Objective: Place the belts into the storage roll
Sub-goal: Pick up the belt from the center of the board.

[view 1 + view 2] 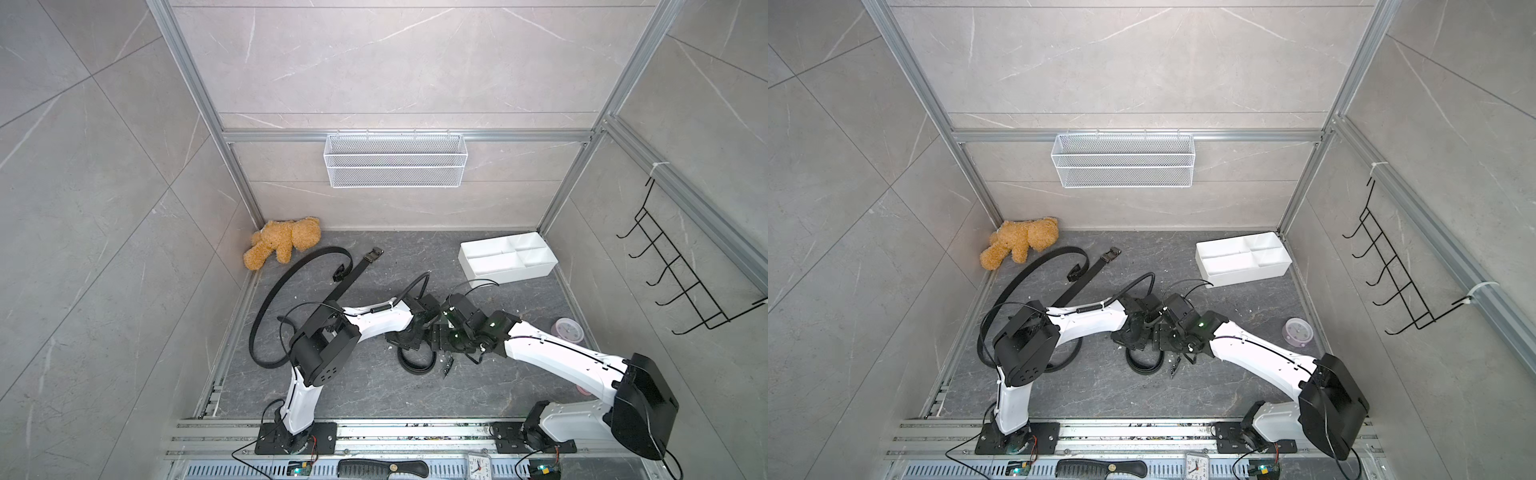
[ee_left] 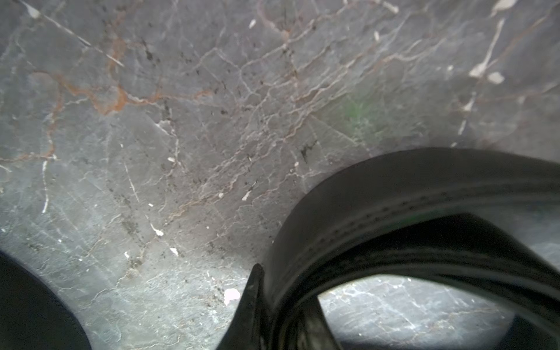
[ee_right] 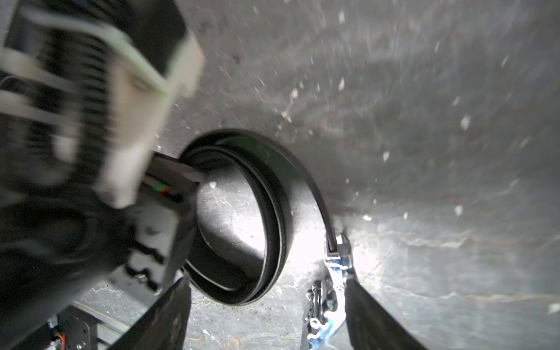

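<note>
My left gripper (image 2: 283,306) is clamped on the wall of the coiled belt (image 3: 272,194), I judge to stop it unrolling, while my right gripper (image 3: 265,285) gapes wide, empty, in the air near the buckle (image 3: 336,257).

A: From where are the top views taken?

B: From high above the arms' bases, tilted down toward the back wall (image 1: 395,75). Nearly the same scene is covered in both top views, shifted slightly sideways: the whole floor (image 1: 478,390), from the coiled belt (image 1: 415,372) to the storage roll (image 1: 511,272).

A: And the wrist views?

B: The left wrist view is held very near the floor; the coiled belt (image 2: 424,181) is seen there close and out of focus. The right wrist view is set further back and aimed down past the fingers (image 3: 172,312) of the right gripper (image 3: 266,321). The same coil is shared with it and seen almost whole.
</note>
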`<move>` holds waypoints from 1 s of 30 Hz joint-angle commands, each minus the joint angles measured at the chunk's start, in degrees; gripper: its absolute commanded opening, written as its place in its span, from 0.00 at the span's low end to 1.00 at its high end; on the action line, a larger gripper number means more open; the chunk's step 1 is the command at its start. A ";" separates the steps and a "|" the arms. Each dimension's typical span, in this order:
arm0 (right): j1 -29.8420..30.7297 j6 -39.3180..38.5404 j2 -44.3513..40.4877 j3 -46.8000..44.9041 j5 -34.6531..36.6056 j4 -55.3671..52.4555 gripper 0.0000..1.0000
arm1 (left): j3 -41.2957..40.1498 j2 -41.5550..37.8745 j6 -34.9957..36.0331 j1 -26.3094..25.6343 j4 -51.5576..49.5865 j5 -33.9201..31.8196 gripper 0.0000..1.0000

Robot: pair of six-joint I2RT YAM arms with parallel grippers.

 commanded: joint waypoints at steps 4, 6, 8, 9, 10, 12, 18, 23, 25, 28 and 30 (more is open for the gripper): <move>-5.62 -17.22 8.77 0.11 -4.49 -2.68 0.82 | -3.65 6.87 -2.07 2.41 9.35 -7.10 0.00; -7.88 -18.28 10.27 -0.10 -5.74 -1.02 0.82 | -3.87 6.69 -2.29 2.41 9.39 -7.19 0.00; -9.12 -18.55 11.07 -0.21 -8.12 0.29 0.82 | -3.92 6.60 -2.22 2.41 9.43 -7.19 0.00; -9.14 -18.60 11.31 -0.27 -9.90 0.88 0.82 | -3.92 6.52 -2.16 2.41 9.44 -7.19 0.00; -9.18 -18.37 11.49 -0.57 -11.93 1.56 0.82 | -3.92 6.51 -2.18 2.41 9.49 -7.10 0.00; -9.02 -16.34 10.93 -2.09 -15.57 3.83 0.81 | -3.83 6.58 -2.13 2.40 9.52 -7.06 0.00; -8.62 -6.36 7.19 -9.48 -21.43 12.71 0.81 | -3.74 6.77 -2.02 2.41 9.70 -6.76 0.00; -3.34 -2.21 7.46 -11.79 -19.73 17.27 0.81 | -3.74 6.96 -1.78 2.41 9.70 -6.74 0.00; -1.12 -0.12 7.10 -11.54 -17.56 18.41 0.81 | -3.74 6.95 -1.77 2.41 9.77 -6.66 0.00; 0.30 2.38 6.92 -10.44 -13.38 18.23 0.82 | -3.87 6.87 -1.99 2.41 9.83 -6.63 0.00; 0.30 3.44 7.42 -9.12 -10.75 16.64 0.82 | -4.05 6.78 -2.01 2.41 9.95 -6.56 0.00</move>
